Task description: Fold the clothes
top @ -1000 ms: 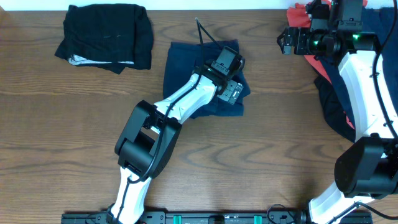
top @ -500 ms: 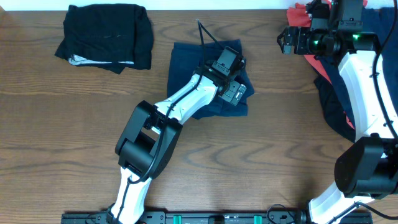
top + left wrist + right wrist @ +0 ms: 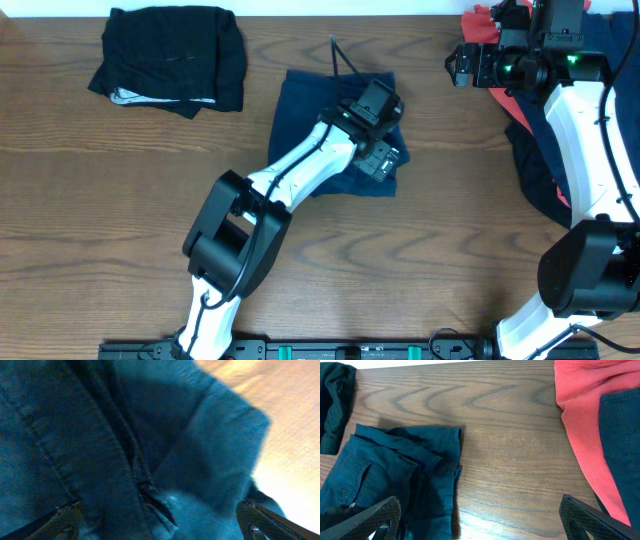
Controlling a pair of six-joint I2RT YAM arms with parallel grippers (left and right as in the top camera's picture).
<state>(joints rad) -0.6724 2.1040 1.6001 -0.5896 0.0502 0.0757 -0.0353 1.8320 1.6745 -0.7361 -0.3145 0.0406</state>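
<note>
A folded navy blue garment [image 3: 308,105] lies at the middle of the wooden table. My left gripper [image 3: 386,156] rests on its right edge, open, with its fingers spread wide over the navy cloth [image 3: 100,435]; both fingertips flank the cloth in the left wrist view [image 3: 160,525]. My right gripper [image 3: 460,66] is open and empty, held above the table at the far right. The right wrist view [image 3: 480,520] shows the navy garment [image 3: 395,475] to its left. A thin black cable of my left arm sticks out over the garment's far edge.
A folded black garment [image 3: 170,55] lies at the back left, its edge also in the right wrist view [image 3: 332,400]. A pile of coral red cloth [image 3: 520,110] and more navy cloth [image 3: 540,165] lies at the right edge, under the right arm.
My left gripper has shifted a little to the right, and the navy garment has slid right with it. The right arm has not moved.
</note>
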